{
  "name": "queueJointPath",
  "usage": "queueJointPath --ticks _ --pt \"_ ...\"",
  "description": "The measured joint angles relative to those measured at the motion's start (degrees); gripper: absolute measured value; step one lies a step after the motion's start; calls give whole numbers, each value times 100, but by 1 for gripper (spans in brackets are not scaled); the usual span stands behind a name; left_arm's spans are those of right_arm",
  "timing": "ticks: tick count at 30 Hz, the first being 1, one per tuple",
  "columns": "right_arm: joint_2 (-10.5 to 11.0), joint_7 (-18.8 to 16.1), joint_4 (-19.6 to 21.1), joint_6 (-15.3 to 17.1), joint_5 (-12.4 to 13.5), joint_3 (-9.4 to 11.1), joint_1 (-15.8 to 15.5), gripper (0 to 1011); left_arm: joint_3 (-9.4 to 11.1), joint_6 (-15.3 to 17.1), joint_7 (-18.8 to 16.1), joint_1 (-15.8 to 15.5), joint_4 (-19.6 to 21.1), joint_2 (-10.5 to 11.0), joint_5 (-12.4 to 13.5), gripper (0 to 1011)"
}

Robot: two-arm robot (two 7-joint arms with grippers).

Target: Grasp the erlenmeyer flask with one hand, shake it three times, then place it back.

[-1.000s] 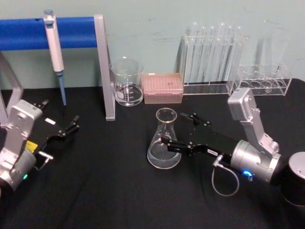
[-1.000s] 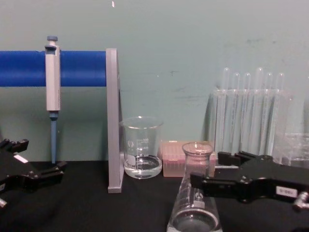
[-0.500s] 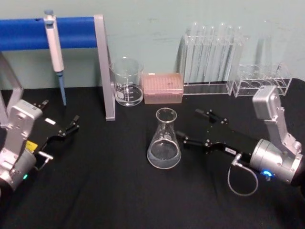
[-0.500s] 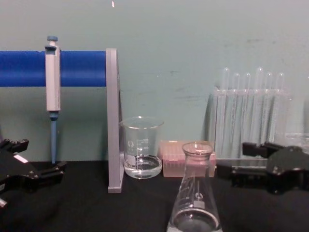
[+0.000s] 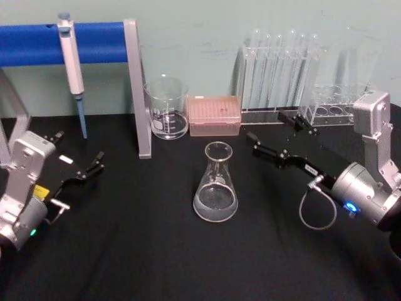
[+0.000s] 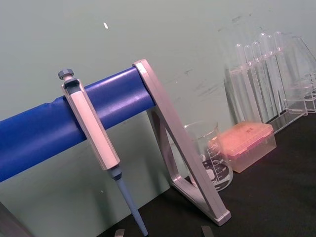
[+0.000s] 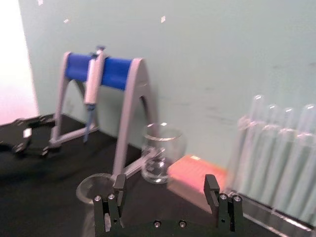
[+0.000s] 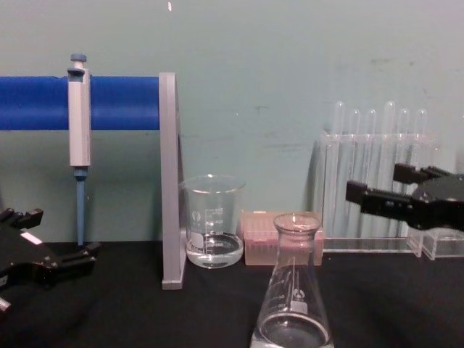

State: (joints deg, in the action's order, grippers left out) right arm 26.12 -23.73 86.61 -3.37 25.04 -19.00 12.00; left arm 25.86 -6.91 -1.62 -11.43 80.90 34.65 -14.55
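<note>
Right end effector is pulling back w/ jaws spread, holding nothing; a sec ago it straddled the erlenmeyer flask, now standing free mid-bench. Task probably finishing. Left end effector is idling open.

You won't get readable text here: white print on the beaker and flask, frame centre, is too small to read.

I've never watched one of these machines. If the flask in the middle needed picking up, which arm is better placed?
Probably the right. The right gripper is open, raised and a little way off to the right of the Erlenmeyer flask. The left gripper sits farther off by the pipette stand.
</note>
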Motion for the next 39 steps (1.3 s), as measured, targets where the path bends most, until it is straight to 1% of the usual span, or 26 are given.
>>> queueJointPath --ticks 1,3,5,6,10,12,13,14,16,19,20,26,30,35,39 --pt "0 0 0 0 0 0 0 1000 0 0 0 0 0 0 0 1001" --pt "-177 214 -61 -140 -117 64 -7 1000 0 0 0 0 0 0 0 1001" --pt "-277 340 -108 -198 -179 92 -6 1000 0 0 0 0 0 0 0 1001" --pt "-367 442 -155 -233 -230 116 0 1000 0 0 0 0 0 0 0 1001" --pt "-566 646 -293 -288 -360 153 45 1000 0 0 0 0 0 0 0 1001" --pt "-637 700 -374 -296 -411 157 82 1000 0 0 0 0 0 0 0 1001" --pt "-709 757 -469 -299 -466 157 121 1000 0 0 0 0 0 0 0 1001" --pt "-709 757 -469 -299 -466 157 121 1000 0 0 0 0 0 0 0 1001" --pt "-831 838 -658 -301 -563 157 198 1000 0 0 0 0 0 0 0 1001" --pt "-938 918 -868 -338 -711 137 280 1000 0 0 0 0 0 0 0 1001" --pt "-938 918 -868 -338 -711 137 280 1000 0 0 0 0 0 0 0 1001" --pt "-1133 1031 -1301 -355 -951 105 428 1000 0 0 0 0 0 0 0 1001" --pt "-1223 1081 -1504 -355 -1059 105 480 1000 0 0 0 0 0 0 0 1001" --pt "-1308 1099 -1718 -334 -1167 124 525 1000 0 0 0 0 0 0 0 1001" --pt "-1341 1100 -1797 -308 -1224 135 536 1000 0 0 0 0 0 0 0 1001"
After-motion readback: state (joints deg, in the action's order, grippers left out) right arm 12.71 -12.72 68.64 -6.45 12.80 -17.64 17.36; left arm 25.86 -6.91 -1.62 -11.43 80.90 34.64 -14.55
